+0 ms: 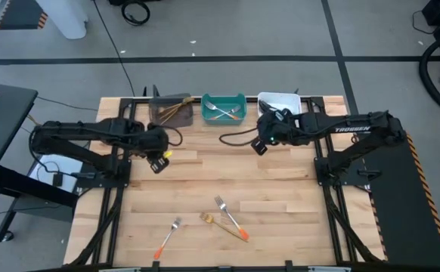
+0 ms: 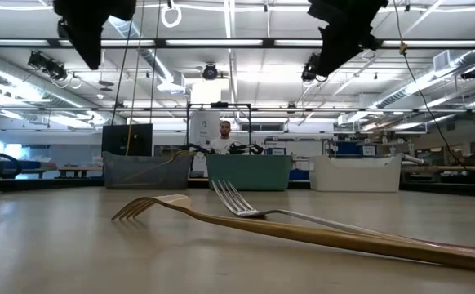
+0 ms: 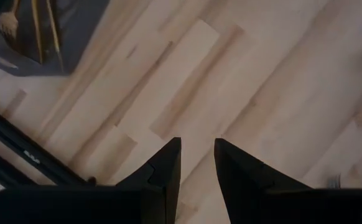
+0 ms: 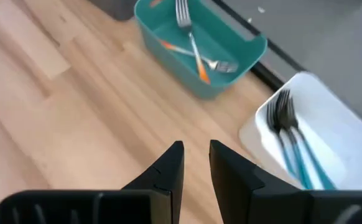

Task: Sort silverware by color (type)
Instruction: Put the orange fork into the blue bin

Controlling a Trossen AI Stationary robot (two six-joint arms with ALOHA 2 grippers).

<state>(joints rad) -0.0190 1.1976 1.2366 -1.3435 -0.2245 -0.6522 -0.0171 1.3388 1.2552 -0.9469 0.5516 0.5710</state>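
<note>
Hovering empty w/ fingers slightly parted, left gripper (image 1: 158,162) is sitting well behind the orange-handled fork (image 1: 168,238). Gold fork (image 1: 214,221) is lying crossed under another orange fork (image 1: 231,216), mid-front. Right gripper (image 1: 259,143) is idling, narrow gap, nothing held, near teal bin (image 1: 223,99).

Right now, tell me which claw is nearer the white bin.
Right. The right claw hangs just in front of the white bin, both a little right of the table's centre. The left claw hangs across the table near the grey bin.
</note>
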